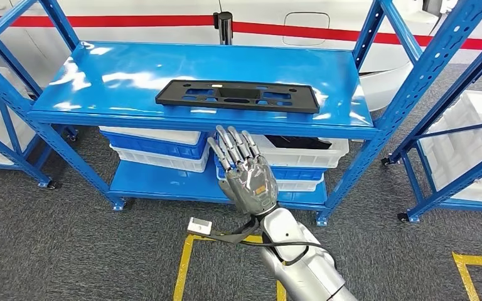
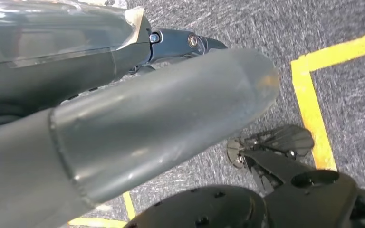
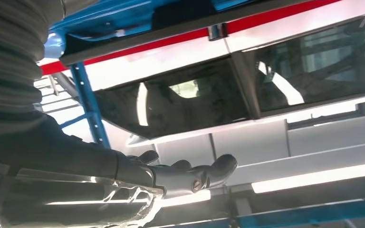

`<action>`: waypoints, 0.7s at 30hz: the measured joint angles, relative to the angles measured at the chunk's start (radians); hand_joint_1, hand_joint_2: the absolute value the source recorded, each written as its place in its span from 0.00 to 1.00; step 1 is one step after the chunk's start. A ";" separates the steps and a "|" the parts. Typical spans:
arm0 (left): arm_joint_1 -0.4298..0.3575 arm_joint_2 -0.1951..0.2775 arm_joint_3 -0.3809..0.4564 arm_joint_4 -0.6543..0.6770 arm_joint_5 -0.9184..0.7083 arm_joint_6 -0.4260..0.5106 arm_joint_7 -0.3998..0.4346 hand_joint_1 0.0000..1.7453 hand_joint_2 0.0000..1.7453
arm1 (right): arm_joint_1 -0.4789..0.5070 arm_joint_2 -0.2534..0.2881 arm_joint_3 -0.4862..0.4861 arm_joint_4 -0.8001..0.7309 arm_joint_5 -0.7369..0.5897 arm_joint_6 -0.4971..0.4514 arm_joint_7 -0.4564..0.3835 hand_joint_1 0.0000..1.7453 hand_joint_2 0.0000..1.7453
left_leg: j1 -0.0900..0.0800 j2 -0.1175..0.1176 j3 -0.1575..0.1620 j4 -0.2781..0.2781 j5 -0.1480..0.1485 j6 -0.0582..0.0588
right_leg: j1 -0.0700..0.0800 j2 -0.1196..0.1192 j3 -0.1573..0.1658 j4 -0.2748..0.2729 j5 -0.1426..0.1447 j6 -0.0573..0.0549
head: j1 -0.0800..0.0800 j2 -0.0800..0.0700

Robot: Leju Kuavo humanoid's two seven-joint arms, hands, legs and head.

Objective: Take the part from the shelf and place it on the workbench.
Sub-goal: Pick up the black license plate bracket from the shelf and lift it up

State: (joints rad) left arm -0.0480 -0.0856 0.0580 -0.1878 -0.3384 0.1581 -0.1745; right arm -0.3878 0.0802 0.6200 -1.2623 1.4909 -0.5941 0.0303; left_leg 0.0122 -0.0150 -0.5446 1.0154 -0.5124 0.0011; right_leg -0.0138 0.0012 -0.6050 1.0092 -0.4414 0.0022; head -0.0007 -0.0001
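Head view: black flat part (image 1: pixel 238 96) lies on the top board of the blue shelf (image 1: pixel 132 75), toward the front edge, roughly central, long side running across the board. It has several cut-outs. Right robot hand (image 1: pixel 246 172) is raised in front of the shelf, above the level of the top board and just short of the part's front edge, not touching it. Its fingers (image 1: pixel 229 145) are extended and slightly apart, pointing up and forward; nothing is held. White and blue bins (image 1: pixel 157 147) stand on the lower board behind the hand, one with dark contents (image 1: pixel 298 142). A small white camera (image 1: pixel 199 226) on a black bracket sticks out near the wrist. Yellow floor tape (image 1: pixel 185 260) marks the grey carpet.

Left wrist view: left robot hand (image 2: pixel 138 118) shows as a thick grey thumb and a grey cover close to the lens, over carpet and a yellow tape corner (image 2: pixel 313 109). Fingers are too little seen; its state cannot be told.

Right wrist view: right robot hand (image 3: pixel 180 175) is seen from behind, dark fingers (image 3: pixel 221 166) stretched out, holding nothing. At the picture's top is the blue shelf's top board with the black part, seen upside down.
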 joint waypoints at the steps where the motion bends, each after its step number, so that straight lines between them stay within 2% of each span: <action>1: 0.000 0.000 0.000 0.000 -0.002 0.001 0.001 0.00 0.00 | -0.006 0.000 -0.001 0.005 0.005 0.009 0.013 0.00 1.00 | 0.002 0.003 -0.014 0.030 -0.015 -0.007 | -0.003 0.000 0.005 -0.003 -0.002 -0.007 | -0.003 0.000; 2: 0.000 -0.001 0.000 0.000 -0.005 0.001 0.002 0.00 0.00 | -0.011 0.001 -0.002 0.012 0.009 0.022 0.027 0.00 1.00 | 0.005 0.006 -0.039 0.080 -0.037 -0.013 | -0.006 0.000 0.011 -0.004 -0.005 -0.013 | -0.006 0.000; 4: 0.000 -0.001 0.000 0.000 -0.010 0.002 0.004 0.00 0.00 | -0.018 0.002 -0.005 0.031 0.017 0.057 0.055 0.00 1.00 | 0.009 0.009 -0.112 0.209 -0.080 -0.023 | -0.005 -0.001 0.020 -0.004 -0.013 -0.021 | -0.009 0.000; 5: 0.001 -0.001 0.000 0.000 -0.012 0.002 0.006 0.00 0.00 | -0.019 0.002 -0.007 0.040 0.022 0.073 0.067 0.00 1.00 | 0.010 0.010 -0.144 0.253 -0.085 -0.027 | -0.004 -0.001 0.024 -0.004 -0.016 -0.023 | -0.009 0.000; 6: 0.003 -0.001 0.000 0.000 -0.014 0.002 0.006 0.00 0.00 | -0.019 0.002 -0.009 0.049 0.027 0.085 0.076 0.00 1.00 | 0.012 0.011 -0.160 0.261 -0.069 -0.028 | -0.004 0.000 0.029 -0.004 -0.021 -0.024 | -0.010 0.000; 7: 0.004 -0.001 0.000 0.000 -0.016 0.002 0.006 0.00 0.00 | -0.019 0.003 -0.011 0.055 0.033 0.092 0.083 0.00 1.00 | 0.013 0.012 -0.157 0.230 -0.034 -0.028 | -0.004 0.001 0.036 -0.004 -0.025 -0.022 | -0.010 0.000; 9: 0.004 -0.001 0.000 0.000 -0.018 0.002 0.006 0.00 0.00 | -0.022 0.004 -0.014 0.066 0.041 0.101 0.092 0.00 1.00 | 0.013 0.013 -0.111 0.101 0.049 -0.023 | -0.003 0.003 0.050 -0.004 -0.036 -0.015 | -0.010 0.000; 10: 0.003 -0.001 0.000 0.000 -0.018 0.002 0.006 0.00 0.00 | -0.025 0.005 -0.015 0.070 0.043 0.103 0.095 0.00 1.00 | 0.011 0.013 -0.088 0.047 0.070 -0.018 | -0.001 0.003 0.054 -0.004 -0.040 -0.011 | -0.009 0.000; 11: 0.002 -0.001 0.000 0.000 -0.018 0.002 0.006 0.00 0.00 | -0.028 0.006 -0.016 0.074 0.044 0.105 0.096 0.00 1.00 | 0.008 0.013 -0.073 0.014 0.078 -0.013 | 0.001 0.003 0.056 -0.005 -0.043 -0.006 | -0.009 0.000; 14: 0.001 -0.001 0.000 0.000 -0.023 0.001 0.003 0.00 0.00 | -0.034 0.008 -0.018 0.083 0.046 0.109 0.097 0.00 1.00 | 0.001 0.012 -0.060 -0.005 0.072 0.007 | 0.003 0.001 0.054 -0.008 -0.047 0.010 | -0.009 0.000; 16: 0.001 -0.002 -0.001 0.000 -0.028 0.001 0.000 0.00 0.00 | -0.037 0.009 -0.020 0.088 0.047 0.110 0.100 0.00 1.00 | 0.003 0.012 -0.048 -0.018 0.074 0.022 | 0.002 0.000 0.038 0.026 -0.065 0.015 | -0.008 0.000; 17: 0.001 -0.003 -0.001 0.000 -0.030 0.001 -0.001 0.00 0.00 | -0.039 0.008 -0.021 0.090 0.048 0.111 0.101 0.00 1.00 | 0.004 0.013 -0.042 -0.024 0.074 0.029 | 0.002 0.000 0.015 0.071 -0.083 0.013 | -0.007 0.000; 19: -0.001 -0.003 -0.001 0.000 -0.030 0.001 -0.004 0.00 0.00 | -0.040 0.004 -0.023 0.096 0.045 0.114 0.102 0.00 1.00 | 0.001 0.012 -0.038 -0.024 0.070 0.038 | 0.002 0.000 -0.060 0.203 -0.123 0.008 | -0.006 0.000; 20: -0.001 -0.003 -0.001 0.000 -0.030 0.000 -0.004 0.00 0.00 | -0.039 0.000 -0.024 0.100 0.044 0.115 0.102 0.00 1.00 | 0.000 0.011 -0.035 -0.024 0.067 0.040 | 0.001 0.000 -0.095 0.256 -0.134 0.008 | -0.006 0.000; 21: -0.001 -0.003 -0.001 0.000 -0.031 0.000 -0.005 0.00 0.00 | -0.038 -0.002 -0.025 0.104 0.041 0.117 0.103 0.00 1.00 | 0.000 0.010 -0.032 -0.024 0.063 0.041 | 0.001 0.000 -0.115 0.277 -0.129 0.013 | -0.006 0.000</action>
State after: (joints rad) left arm -0.0489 -0.0885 0.0573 -0.1875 -0.3689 0.1581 -0.1792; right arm -0.4259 0.0779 0.5952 -1.1583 1.5320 -0.4773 0.1329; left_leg 0.0118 -0.0054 -0.5763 0.9915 -0.4489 0.0418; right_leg -0.0127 0.0008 -0.7203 1.2861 -0.5706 0.0153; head -0.0070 0.0000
